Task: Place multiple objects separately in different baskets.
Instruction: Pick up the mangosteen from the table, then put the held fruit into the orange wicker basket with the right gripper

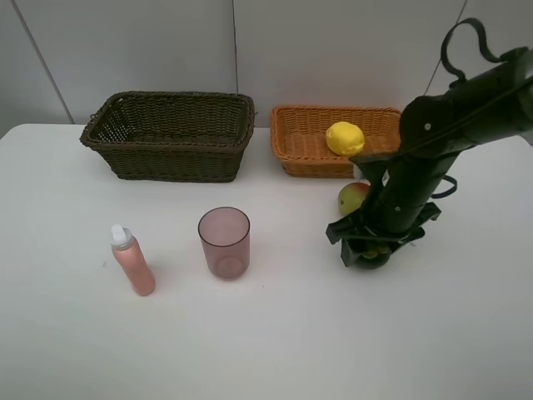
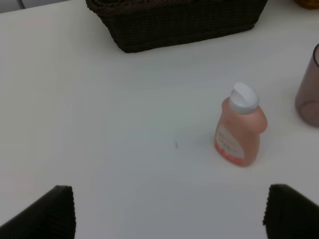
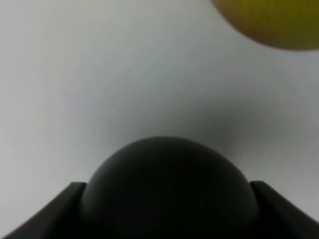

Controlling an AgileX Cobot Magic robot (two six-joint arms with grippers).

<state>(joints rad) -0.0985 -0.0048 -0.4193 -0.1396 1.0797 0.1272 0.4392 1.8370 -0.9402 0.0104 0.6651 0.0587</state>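
My right gripper (image 1: 372, 252) is down at the table, its fingers against both sides of the dark mangosteen (image 1: 372, 260). The mangosteen fills the gap in the right wrist view (image 3: 169, 191). The red-green pear (image 1: 353, 198) lies just behind it and also shows in the right wrist view (image 3: 269, 22). The yellow lemon (image 1: 344, 137) lies in the orange basket (image 1: 300, 146). The dark basket (image 1: 166, 137) holds nothing that I can see. The pink bottle (image 1: 133, 262) and the mauve cup (image 1: 224, 242) stand on the table. My left gripper (image 2: 169, 219) is open, short of the bottle (image 2: 239, 132).
Both baskets stand side by side along the back of the white table (image 1: 266, 350). In the left wrist view the dark basket (image 2: 174, 22) is beyond the bottle and the cup (image 2: 309, 89) is at the frame's edge. The left arm is out of the exterior view.
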